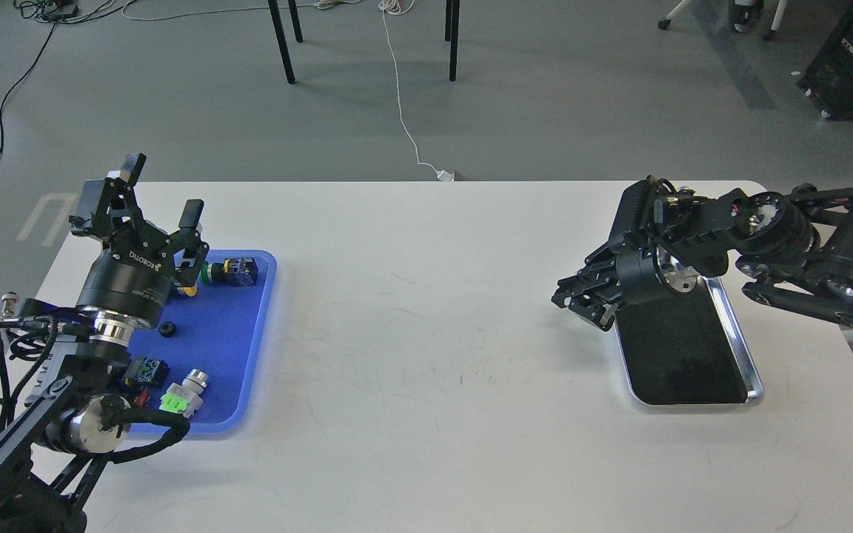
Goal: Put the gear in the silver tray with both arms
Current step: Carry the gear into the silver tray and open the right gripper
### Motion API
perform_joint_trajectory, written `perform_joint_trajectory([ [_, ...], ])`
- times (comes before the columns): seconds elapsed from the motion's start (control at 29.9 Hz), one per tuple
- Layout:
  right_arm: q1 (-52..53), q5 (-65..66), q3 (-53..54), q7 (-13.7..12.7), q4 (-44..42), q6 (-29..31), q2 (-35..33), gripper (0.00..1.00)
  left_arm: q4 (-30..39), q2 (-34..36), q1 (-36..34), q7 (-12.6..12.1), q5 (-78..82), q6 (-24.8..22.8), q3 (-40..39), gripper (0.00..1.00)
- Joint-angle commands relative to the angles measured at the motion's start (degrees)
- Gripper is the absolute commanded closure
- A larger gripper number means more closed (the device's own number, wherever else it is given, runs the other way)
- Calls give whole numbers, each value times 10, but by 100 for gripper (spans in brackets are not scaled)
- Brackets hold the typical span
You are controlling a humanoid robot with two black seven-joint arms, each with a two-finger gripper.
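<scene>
The left gripper (161, 194) stands raised above the far end of the blue plastic tray (249, 370) at the table's (426, 333) left edge, fingers spread wide apart and holding nothing. In that tray lie a small black gear (167, 330) near the middle, a green-and-yellow push-button switch (230, 272) at the far end, and a grey-and-green switch (184, 394) at the near end. The silver tray (748, 370) sits near the table's right edge, its dark bottom bare. The right gripper (582, 300) lies low over that tray's far-left corner, pointing left; its fingers are nearly closed.
</scene>
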State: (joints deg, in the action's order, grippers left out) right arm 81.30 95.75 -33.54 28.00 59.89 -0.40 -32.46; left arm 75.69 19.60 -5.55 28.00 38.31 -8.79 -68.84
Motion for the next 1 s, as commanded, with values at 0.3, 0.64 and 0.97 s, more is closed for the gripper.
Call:
perform_joint_trajectory([
  [0.3,-47,4,2,0,-39,-1,-49,86,8,-15,0,0,4,-1,7,2],
  [0.64,-89,21,0,0,-56,0,-54,85,9,-11,0,0,5,-1,9,2],
  [0.97,-113,27,-3,0,-103,-3,-38,81,9,-11,1,0,5,-1,10,2],
])
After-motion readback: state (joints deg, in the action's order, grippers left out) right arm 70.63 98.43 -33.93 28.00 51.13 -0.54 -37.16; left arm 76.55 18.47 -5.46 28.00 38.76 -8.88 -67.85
